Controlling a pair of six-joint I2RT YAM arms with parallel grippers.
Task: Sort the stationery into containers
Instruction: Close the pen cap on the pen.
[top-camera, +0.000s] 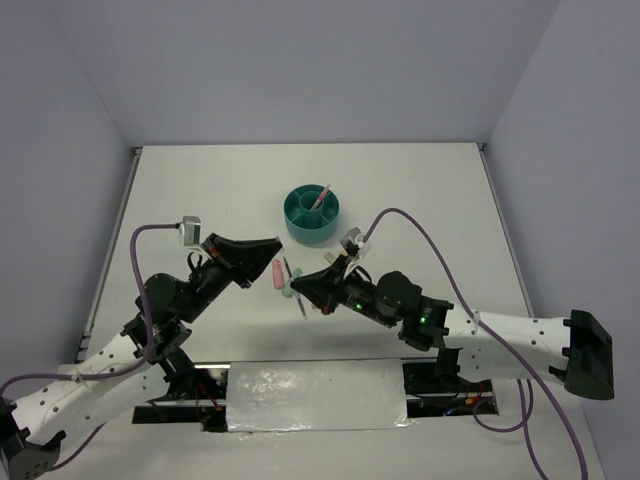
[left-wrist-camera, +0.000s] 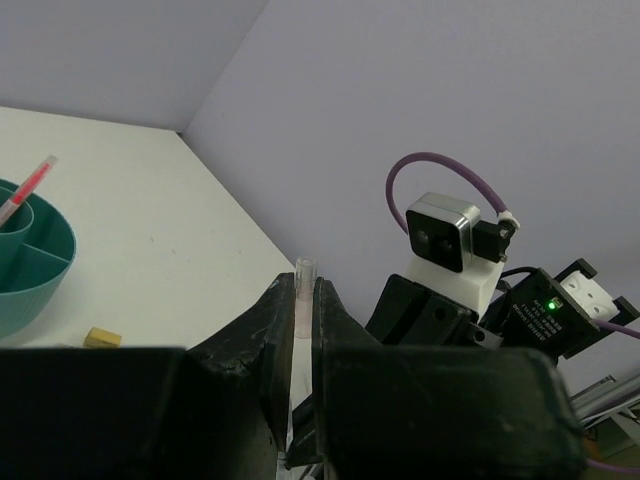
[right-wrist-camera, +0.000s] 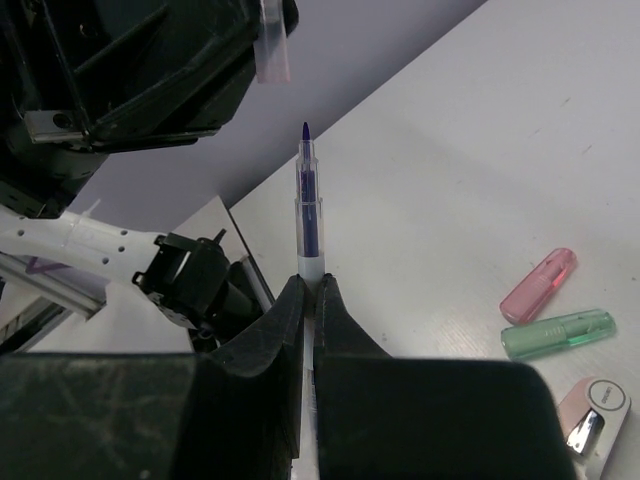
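Right gripper (right-wrist-camera: 310, 290) is clamped on a thin blue-tipped pen (right-wrist-camera: 309, 215), tip upward. Left gripper (left-wrist-camera: 303, 300) pinches a small clear cap (left-wrist-camera: 304, 272), with the teal organiser (left-wrist-camera: 45, 275) nearby.

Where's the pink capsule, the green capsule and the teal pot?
pink capsule (right-wrist-camera: 538, 284), right wrist view, middle of its body.
green capsule (right-wrist-camera: 558, 334), right wrist view, middle of its body.
teal pot (top-camera: 310, 236), top view, its near outer wall.

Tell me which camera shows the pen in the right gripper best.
The right wrist view: the pen stands clamped in the right gripper, with its blue tip and clear barrel close and sharp. The top view shows only a thin dark sliver at that gripper. The left wrist view does not clearly show it.
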